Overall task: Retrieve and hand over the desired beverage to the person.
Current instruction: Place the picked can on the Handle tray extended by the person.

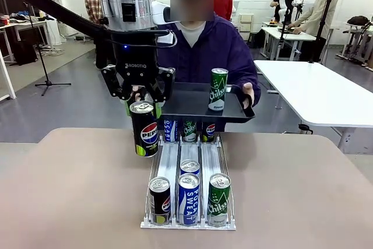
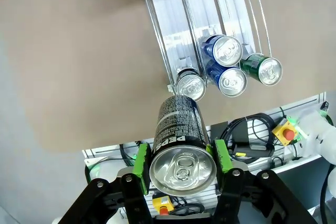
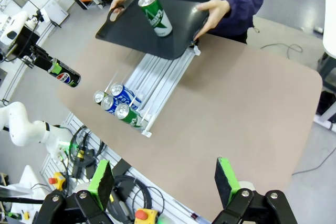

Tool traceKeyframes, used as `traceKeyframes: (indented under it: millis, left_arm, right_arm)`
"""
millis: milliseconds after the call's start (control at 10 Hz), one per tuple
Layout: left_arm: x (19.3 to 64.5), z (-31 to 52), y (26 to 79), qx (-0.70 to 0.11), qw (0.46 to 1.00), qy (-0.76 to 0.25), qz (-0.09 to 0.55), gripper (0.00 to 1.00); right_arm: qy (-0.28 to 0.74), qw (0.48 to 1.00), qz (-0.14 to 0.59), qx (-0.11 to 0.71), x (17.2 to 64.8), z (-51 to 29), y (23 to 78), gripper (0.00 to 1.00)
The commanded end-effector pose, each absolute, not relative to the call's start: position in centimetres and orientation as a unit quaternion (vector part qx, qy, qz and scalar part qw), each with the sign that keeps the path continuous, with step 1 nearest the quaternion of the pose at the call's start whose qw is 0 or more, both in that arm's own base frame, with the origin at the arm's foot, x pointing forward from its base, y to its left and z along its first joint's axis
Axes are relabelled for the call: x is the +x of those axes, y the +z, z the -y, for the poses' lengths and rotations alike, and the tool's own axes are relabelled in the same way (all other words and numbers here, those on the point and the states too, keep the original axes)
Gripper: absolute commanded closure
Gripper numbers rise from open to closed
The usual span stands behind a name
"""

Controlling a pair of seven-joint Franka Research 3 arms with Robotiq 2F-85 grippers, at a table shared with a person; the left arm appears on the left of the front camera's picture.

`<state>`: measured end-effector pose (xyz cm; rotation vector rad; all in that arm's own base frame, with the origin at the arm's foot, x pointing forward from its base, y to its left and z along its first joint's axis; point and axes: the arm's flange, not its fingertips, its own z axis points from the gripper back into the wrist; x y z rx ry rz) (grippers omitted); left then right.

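Observation:
My left gripper [image 1: 141, 106] [image 2: 181, 158] is shut on a black Pepsi can [image 1: 144, 128] [image 2: 181, 140] and holds it upright above the table, left of the can rack [image 1: 189, 170]. The person [image 1: 215, 45] in a dark purple jacket stands at the far side and holds a black tray [image 1: 192, 106] [image 3: 152, 24] with both hands. A green Chilsung can [image 1: 217, 89] [image 3: 155, 14] stands on that tray. The held Pepsi can [image 3: 65, 74] hangs just off the tray's left end. My right gripper [image 3: 165, 182] is open, high over the table with nothing between its fingers.
The clear three-lane rack [image 2: 194, 19] [image 3: 157, 80] holds a black Pepsi can [image 1: 159, 200], two blue Pocari Sweat cans [image 1: 189, 197] and a green Chilsung can [image 1: 219, 199] at its near end. More cans [image 1: 187, 130] sit at its far end under the tray. White tables [image 1: 320, 91] stand behind.

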<state>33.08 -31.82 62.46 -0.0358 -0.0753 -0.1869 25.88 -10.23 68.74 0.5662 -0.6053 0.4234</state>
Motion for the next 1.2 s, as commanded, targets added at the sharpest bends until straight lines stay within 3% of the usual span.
traceKeyframes:
  millis: [0,700,800,1100]
  left_arm:
    - [33.0,31.8,62.8,-0.022,0.995,-0.092,0.043,1.00]
    - [33.0,31.8,62.8,-0.022,0.995,-0.092,0.043,1.00]
    - [33.1,31.8,62.5,-0.018,0.995,-0.093,0.038,0.42]
    - [38.3,31.1,65.5,-0.028,0.991,-0.105,0.075,0.42]
  right_arm:
    - [0.212,0.887,0.296,0.285,25.9,10.0,68.5,0.00]
    - [0.212,0.887,0.296,0.285,25.9,10.0,68.5,0.00]
    - [0.212,0.887,0.296,0.285,25.9,10.0,68.5,0.00]
    - [0.212,0.887,0.296,0.285,25.9,10.0,68.5,0.00]
